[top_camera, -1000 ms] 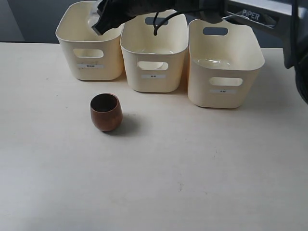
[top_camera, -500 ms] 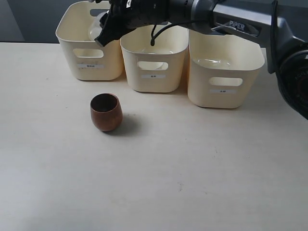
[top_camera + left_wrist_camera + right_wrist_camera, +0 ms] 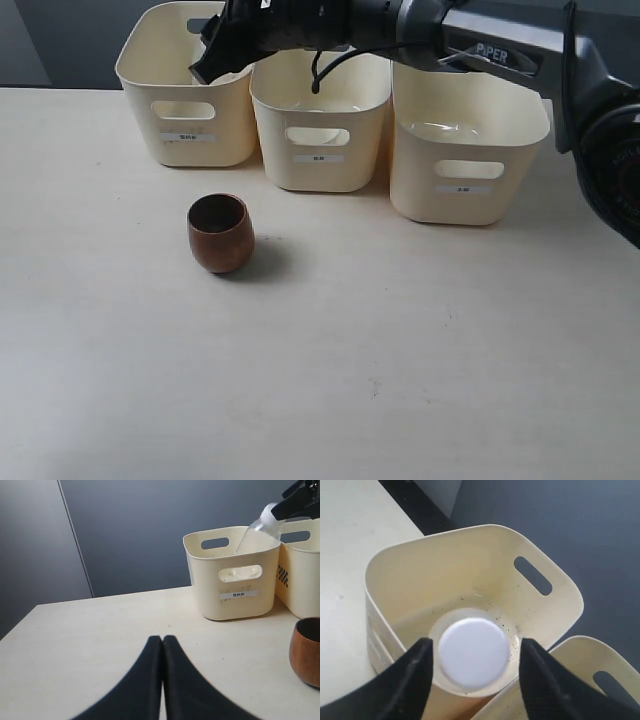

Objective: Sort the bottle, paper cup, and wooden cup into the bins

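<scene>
The three bins are cream-yellow, each with a small white label. The wooden cup is reddish-brown and darker inside. The bottle is clear, and its cap is white. The left pincer and right pincer are black. The worktop is pale cream.

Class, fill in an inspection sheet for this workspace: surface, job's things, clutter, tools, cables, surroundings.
Surface: pale table.
Job's things: left bin, middle bin and right bin in a row; wooden cup upright on the table in front of them; bottle tilted over the left bin; paper cup not seen.
Clutter: nothing seen.
Tools: right tool above the left bin, bottle between its fingers, grip unclear; left tool shut, holding nothing.
Cables: black cable loops above the middle bin.
Surroundings: dark wall.
</scene>
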Motion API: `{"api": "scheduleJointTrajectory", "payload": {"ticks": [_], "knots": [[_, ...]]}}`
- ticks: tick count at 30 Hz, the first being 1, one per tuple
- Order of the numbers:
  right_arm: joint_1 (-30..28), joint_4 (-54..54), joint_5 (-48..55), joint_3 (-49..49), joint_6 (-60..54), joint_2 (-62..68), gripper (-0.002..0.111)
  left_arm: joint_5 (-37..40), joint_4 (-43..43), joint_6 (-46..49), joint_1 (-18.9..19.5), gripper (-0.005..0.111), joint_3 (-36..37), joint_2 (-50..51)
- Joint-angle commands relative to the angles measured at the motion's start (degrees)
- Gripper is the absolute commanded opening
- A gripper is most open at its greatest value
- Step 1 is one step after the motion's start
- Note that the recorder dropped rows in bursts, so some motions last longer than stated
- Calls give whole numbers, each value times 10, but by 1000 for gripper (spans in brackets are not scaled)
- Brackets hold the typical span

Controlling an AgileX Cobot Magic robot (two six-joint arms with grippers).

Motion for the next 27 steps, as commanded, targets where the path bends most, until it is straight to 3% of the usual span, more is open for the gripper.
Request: {"api": "scheduleJointTrajectory", "payload": {"ticks": [1,14,27], "knots": [[-3,3,-11,-3,2,0,56,-4,0,-1,0,0,1,-3],[-2,27,33,-3,-23,-27,55,-4,0,-1,0,0,1,-3],[-2,43,377,-3,-102,-137,55,-4,0,-1,0,0,1,-3]]}}
